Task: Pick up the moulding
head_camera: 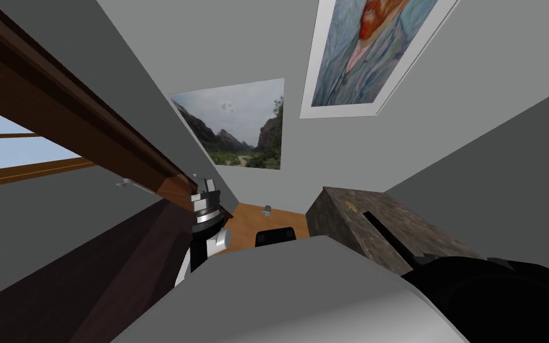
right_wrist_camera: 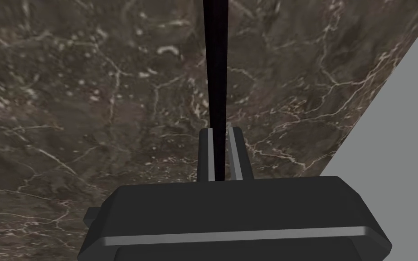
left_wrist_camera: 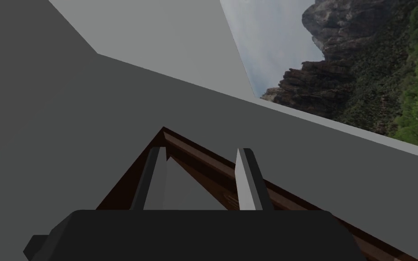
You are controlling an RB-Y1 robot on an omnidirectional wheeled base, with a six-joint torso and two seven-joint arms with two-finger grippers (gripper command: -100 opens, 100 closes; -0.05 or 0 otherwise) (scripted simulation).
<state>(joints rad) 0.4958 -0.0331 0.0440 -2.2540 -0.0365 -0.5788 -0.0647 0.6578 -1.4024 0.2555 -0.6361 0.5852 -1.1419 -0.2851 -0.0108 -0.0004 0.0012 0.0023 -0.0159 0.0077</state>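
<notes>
The moulding (right_wrist_camera: 216, 68) is a thin black strip running straight out from my right gripper (right_wrist_camera: 220, 131), which has its fingers either side of the near end, with a gap still showing between the strip and the right finger. Behind it lies a dark marbled top (right_wrist_camera: 90, 99); I cannot tell whether the strip rests on it or hangs just above. From the head camera the moulding (head_camera: 386, 231) crosses the marbled block (head_camera: 345, 208) at the right, ending under my dark right forearm. My left gripper (head_camera: 205, 186) is raised beside a dark brown window frame (head_camera: 89, 113); up close the left gripper (left_wrist_camera: 201, 152) stands open and holds nothing.
The window frame's corner (left_wrist_camera: 194, 158) sits just beyond the left fingers, against a grey wall. An orange-brown floor (head_camera: 249, 220) with a small grey object (head_camera: 266, 209) lies ahead. A landscape picture (head_camera: 237, 128) and a portrait (head_camera: 368, 47) hang on the far wall.
</notes>
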